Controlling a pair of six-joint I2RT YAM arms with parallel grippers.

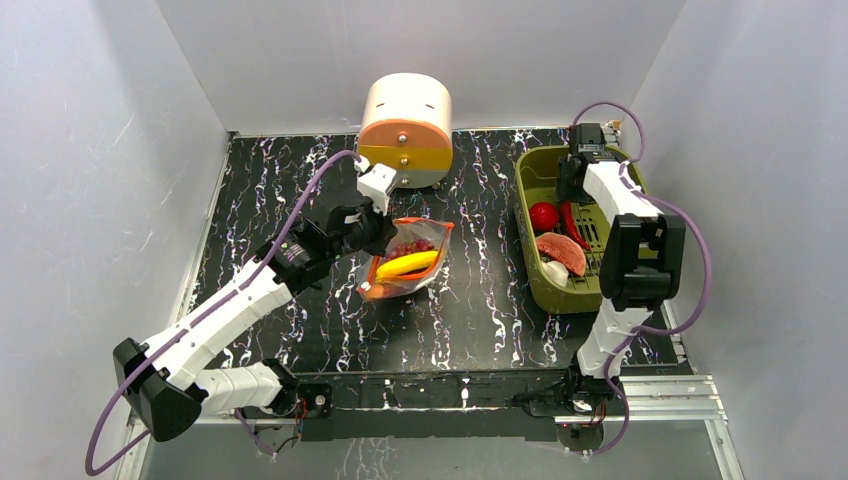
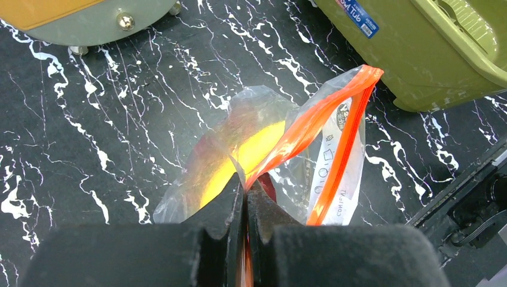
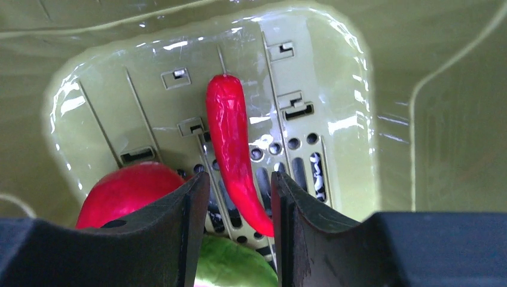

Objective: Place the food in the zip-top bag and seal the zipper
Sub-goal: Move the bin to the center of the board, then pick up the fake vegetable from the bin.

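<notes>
The clear zip-top bag [image 1: 405,262] lies mid-table with a yellow banana [image 1: 407,264] and a dark red food inside. My left gripper [image 1: 377,228] is shut on the bag's orange-red zipper strip [image 2: 311,122] and holds the mouth up. In the left wrist view the banana [image 2: 251,152] shows through the plastic. My right gripper [image 3: 239,185] is open inside the olive-green bin [image 1: 540,270], its jaws either side of the red chili [image 3: 230,143]. A red round fruit [image 3: 128,191] lies to the chili's left and a green-rinded slice [image 3: 230,269] below. The top view shows the round fruit [image 1: 543,216], chili [image 1: 573,224] and pinkish slice [image 1: 561,251].
A round cream and orange container [image 1: 405,130] stands at the back centre. The bin's wall [image 2: 388,54] is close to the right of the bag. White walls enclose the table on three sides.
</notes>
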